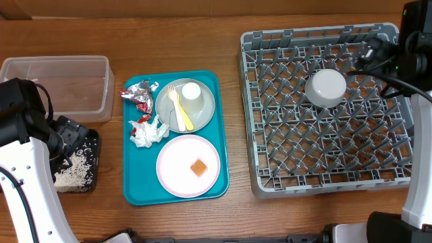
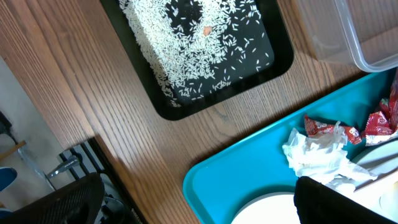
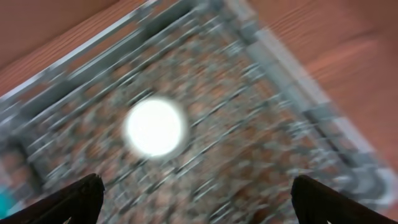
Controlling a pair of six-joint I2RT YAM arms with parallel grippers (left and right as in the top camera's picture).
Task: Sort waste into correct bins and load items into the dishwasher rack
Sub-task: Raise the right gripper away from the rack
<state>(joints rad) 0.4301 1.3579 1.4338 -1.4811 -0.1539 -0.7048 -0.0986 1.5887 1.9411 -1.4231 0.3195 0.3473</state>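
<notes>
The black tray [image 1: 91, 145] holds loose rice [image 1: 73, 169], also in the left wrist view [image 2: 205, 50]. My left gripper [image 1: 69, 137] hovers over it, open and empty [image 2: 199, 205]. The clear tub [image 1: 57, 84] sits behind it. On the teal tray [image 1: 135, 192] lie foil wrappers [image 1: 140, 93], a napkin [image 1: 148, 131], a grey-green plate [image 1: 202, 111] with a white cup [image 1: 191, 94] and yellow fork [image 1: 179, 113], and a pink plate [image 1: 175, 169] with an orange cube [image 1: 198, 167]. The white bowl [image 1: 325, 88] sits upside down in the dishwasher rack [image 1: 324, 155]. My right gripper [image 1: 372, 50] is open above the rack [image 3: 199, 199].
The left wrist view shows the napkin [image 2: 314, 155] and red wrappers [image 2: 323, 129] on the teal tray's near corner [image 2: 249, 168], and the tub's corner [image 2: 354, 37]. The right wrist view is motion-blurred. Bare wood lies between the teal tray and the rack.
</notes>
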